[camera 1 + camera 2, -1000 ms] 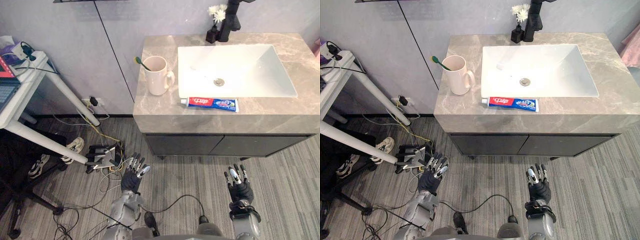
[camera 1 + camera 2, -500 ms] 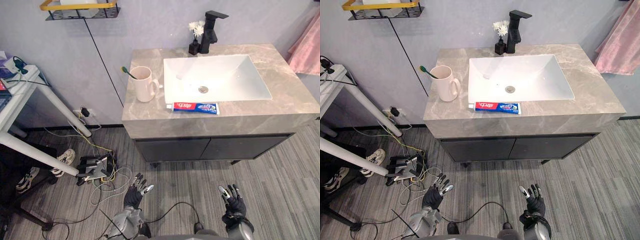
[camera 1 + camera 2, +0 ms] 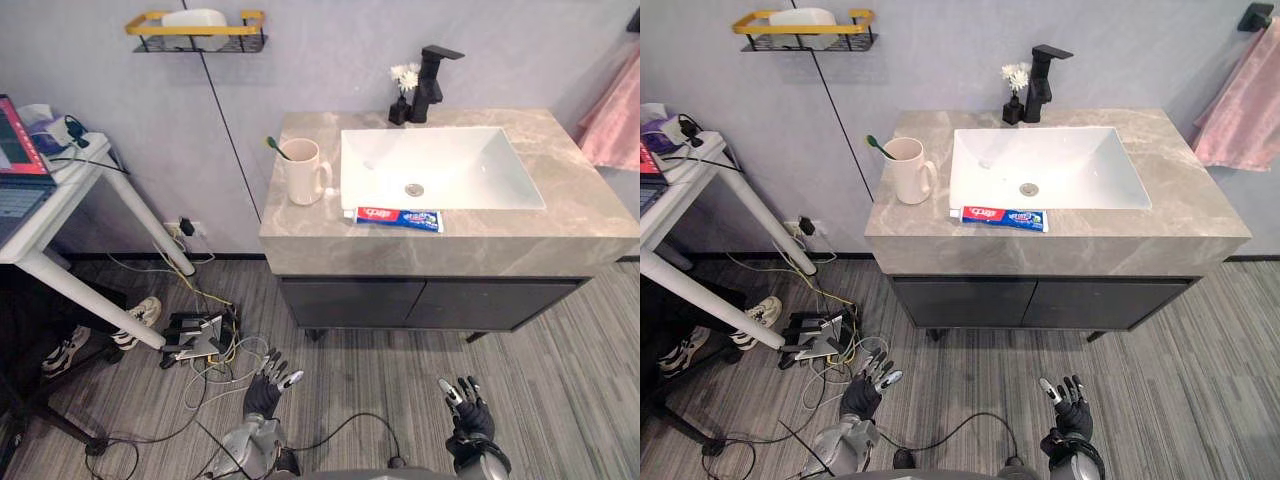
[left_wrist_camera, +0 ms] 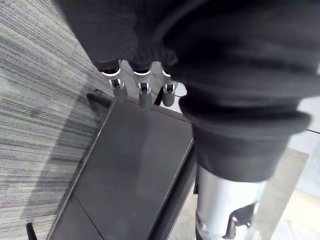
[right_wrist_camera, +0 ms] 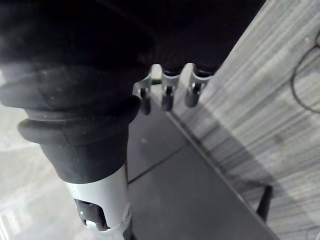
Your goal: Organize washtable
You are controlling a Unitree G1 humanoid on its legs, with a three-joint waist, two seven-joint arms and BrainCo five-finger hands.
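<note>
Your left hand and right hand hang empty, fingers spread, low before the washtable bearing a mug and toothpaste.

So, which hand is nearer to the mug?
Left. The left hand hangs low, nearly in line with the mug; the right hand, equally low, is off toward the sink's side.

Grey wall, grey striped plank floor, stone-look tabletop over dark cabinet doors, white-legged desk at left, yellow-railed wire shelf on wall, pink towel at right, loose cables on floor.
</note>
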